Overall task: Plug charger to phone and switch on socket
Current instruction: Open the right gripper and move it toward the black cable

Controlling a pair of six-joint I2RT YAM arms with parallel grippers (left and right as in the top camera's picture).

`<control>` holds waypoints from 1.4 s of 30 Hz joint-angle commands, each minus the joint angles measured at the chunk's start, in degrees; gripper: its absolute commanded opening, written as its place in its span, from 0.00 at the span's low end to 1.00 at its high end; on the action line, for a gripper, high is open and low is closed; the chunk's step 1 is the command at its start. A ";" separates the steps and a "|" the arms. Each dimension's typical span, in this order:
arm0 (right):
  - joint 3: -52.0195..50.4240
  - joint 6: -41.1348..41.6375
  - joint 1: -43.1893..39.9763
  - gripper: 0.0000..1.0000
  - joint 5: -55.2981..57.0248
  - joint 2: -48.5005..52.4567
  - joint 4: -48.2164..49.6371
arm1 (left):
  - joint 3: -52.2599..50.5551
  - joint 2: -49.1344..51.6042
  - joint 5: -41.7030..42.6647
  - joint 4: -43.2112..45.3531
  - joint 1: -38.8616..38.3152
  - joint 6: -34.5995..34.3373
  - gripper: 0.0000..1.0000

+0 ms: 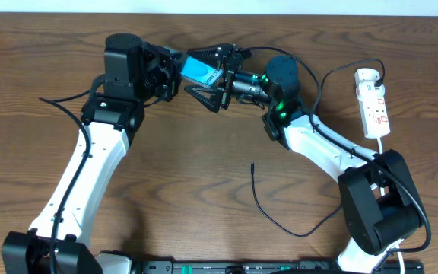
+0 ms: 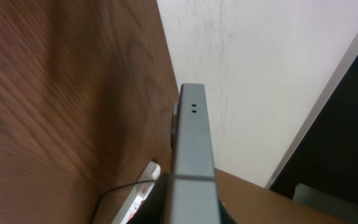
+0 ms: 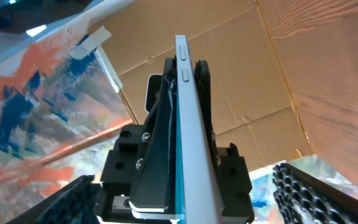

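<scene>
— Light-blue screen up between the arms: is that the phone (image 1: 198, 68)?

— Yes. It is lifted off the brown desk (image 1: 204, 152), near the far edge. The left claw (image 1: 177, 72) has its jaws clamped tight on it, one on each face.

— And the right claw (image 1: 214, 82)?

— It faces the left one at the phone's other end, jaws spread wide. In its wrist view the phone (image 3: 188, 124) stands edge-on, and the ribbed fingers (image 3: 319, 193) sit far out to either side, touching nothing.

— Where is the charger (image 1: 268, 211)?

— Lying on the desk, well apart from the phone. Its small tip end points toward the far edge, and the cable curls away beside the right arm.

— The socket (image 1: 372, 99)?

— Flat on the desk's right side, with a thin black cable leaving its far end.
</scene>
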 commanded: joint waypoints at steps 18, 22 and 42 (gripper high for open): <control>0.61 -17.59 -3.19 0.99 -4.11 -0.20 -11.61 | -0.07 -0.44 14.67 -7.10 15.78 7.98 0.07; 0.61 -24.13 -4.35 0.99 -4.52 -0.20 -16.44 | -0.07 -0.44 17.66 -7.67 16.11 10.71 0.07; 0.63 -63.19 -4.55 0.99 7.30 -0.22 -61.00 | -0.09 -0.42 26.23 -9.64 16.09 21.46 0.07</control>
